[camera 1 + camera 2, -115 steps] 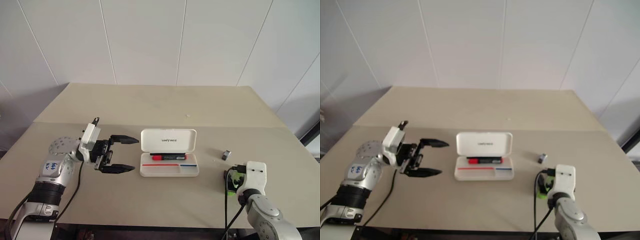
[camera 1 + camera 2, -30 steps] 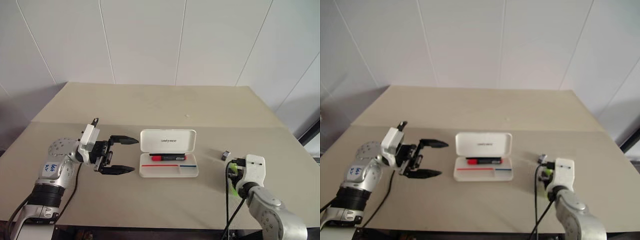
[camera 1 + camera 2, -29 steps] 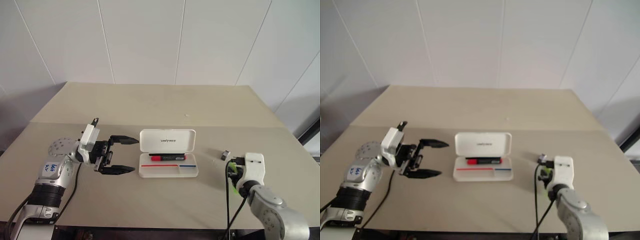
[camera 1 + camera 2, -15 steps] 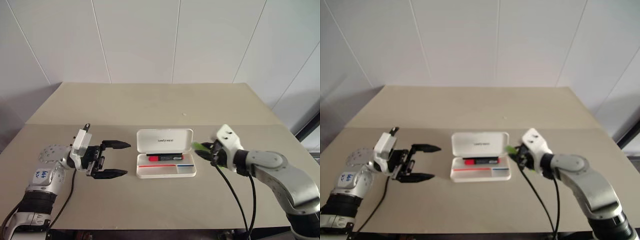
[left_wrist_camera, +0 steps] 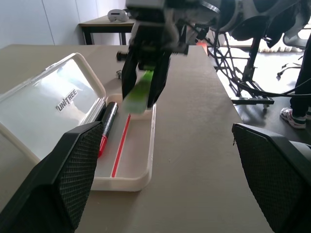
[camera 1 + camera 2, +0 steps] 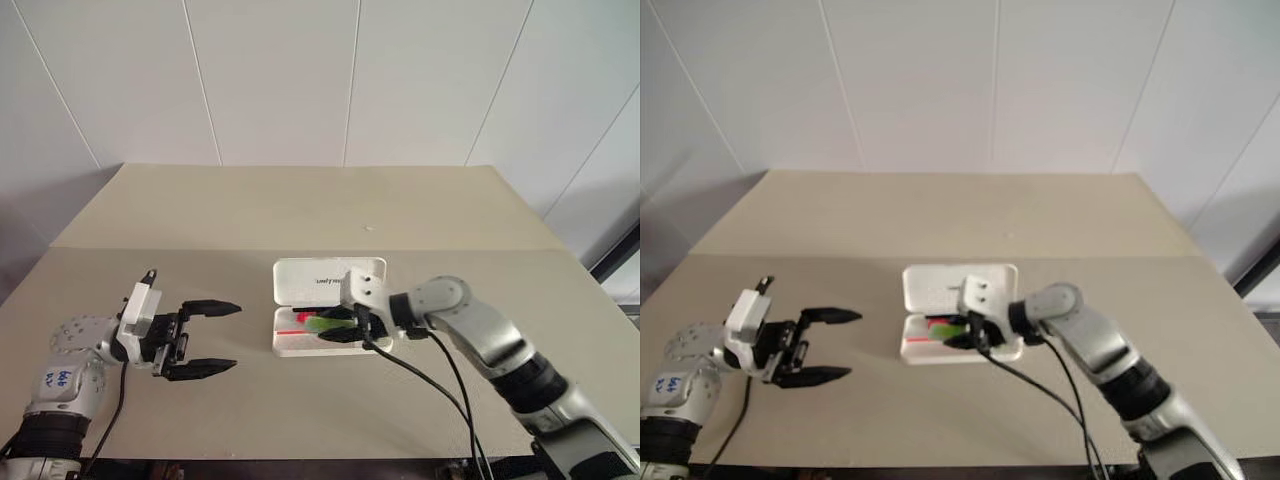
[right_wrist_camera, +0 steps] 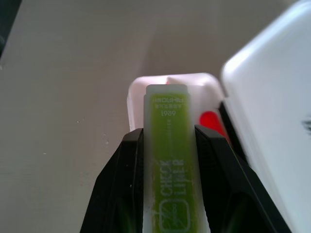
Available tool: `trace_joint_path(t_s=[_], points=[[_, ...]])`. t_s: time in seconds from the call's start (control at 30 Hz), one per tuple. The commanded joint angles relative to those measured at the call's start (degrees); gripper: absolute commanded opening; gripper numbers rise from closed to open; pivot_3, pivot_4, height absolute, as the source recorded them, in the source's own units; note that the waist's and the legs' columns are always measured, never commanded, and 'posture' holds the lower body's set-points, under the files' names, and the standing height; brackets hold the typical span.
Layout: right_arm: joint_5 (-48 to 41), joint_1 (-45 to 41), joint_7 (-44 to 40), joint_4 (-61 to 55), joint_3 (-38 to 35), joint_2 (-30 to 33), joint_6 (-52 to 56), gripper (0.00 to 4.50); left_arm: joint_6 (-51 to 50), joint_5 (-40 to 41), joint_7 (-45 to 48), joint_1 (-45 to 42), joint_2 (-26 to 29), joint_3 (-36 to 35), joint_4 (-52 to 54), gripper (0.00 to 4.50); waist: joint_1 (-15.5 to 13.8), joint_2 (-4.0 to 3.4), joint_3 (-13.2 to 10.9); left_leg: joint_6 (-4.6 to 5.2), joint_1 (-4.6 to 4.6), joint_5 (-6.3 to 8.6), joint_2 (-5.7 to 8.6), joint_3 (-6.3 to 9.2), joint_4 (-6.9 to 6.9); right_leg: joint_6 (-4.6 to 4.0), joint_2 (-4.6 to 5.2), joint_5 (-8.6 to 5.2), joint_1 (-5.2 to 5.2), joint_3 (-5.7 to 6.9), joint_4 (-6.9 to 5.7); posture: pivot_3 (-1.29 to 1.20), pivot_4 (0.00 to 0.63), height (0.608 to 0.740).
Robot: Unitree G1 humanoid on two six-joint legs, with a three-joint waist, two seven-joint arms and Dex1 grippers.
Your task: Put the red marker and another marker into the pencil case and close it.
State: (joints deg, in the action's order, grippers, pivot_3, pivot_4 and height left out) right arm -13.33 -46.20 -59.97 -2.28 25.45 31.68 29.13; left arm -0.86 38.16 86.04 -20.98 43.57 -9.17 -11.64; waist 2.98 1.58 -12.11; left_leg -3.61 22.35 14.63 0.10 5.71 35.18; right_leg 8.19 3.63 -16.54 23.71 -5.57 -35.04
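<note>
The right gripper, pinching the lime-green marker, has swung over the open white plastic pencil case; left gripper stays spread.

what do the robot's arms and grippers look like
Both arms are silver-grey metal with black joint bands and black cables trailing from the wrists. Each wrist carries a white block. The left gripper and right gripper each have two black tapered fingers. The left forearm bears a white sticker with blue handwriting.

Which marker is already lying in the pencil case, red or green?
The red marker: it lies in the open pencil case along the hinge side. The lime-green marker is clamped in the right gripper, held above the tray.
</note>
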Motion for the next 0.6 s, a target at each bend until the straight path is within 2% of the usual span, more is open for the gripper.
trace_joint_path(t_s=[0.03,0.23,0.6], points=[[2.56,-2.8,-2.81,4.77,0.66,-2.15,-5.76,1.88,-0.5,1.54,2.88,1.54,0.82,-2.12,3.2,4.5,0.04,0.0,0.0,0.0,0.0,0.0,0.01,0.0,0.0,0.0,0.01,0.0,0.0,0.0,0.0,0.0,0.15,0.74],[6.0,-6.28,-5.14,13.94,1.12,-6.83,-11.42,1.88,-1.57,1.68,1.75,3.15,0.86,-3.28,5.8,4.5,0.32,-0.01,0.0,-0.02,-0.02,0.0,-0.01,0.0,0.0,-0.01,-0.02,0.0,0.04,0.0,-0.08,0.0,0.15,0.74],[7.8,-8.67,-6.93,18.14,0.27,-13.17,-13.19,1.88,-2.3,1.13,1.24,3.28,0.99,-4.09,6.72,4.5,0.29,-0.01,0.0,-0.06,-0.02,-0.01,-0.02,0.01,0.01,-0.02,-0.03,-0.01,0.08,0.0,-0.19,0.0,0.15,0.74]])
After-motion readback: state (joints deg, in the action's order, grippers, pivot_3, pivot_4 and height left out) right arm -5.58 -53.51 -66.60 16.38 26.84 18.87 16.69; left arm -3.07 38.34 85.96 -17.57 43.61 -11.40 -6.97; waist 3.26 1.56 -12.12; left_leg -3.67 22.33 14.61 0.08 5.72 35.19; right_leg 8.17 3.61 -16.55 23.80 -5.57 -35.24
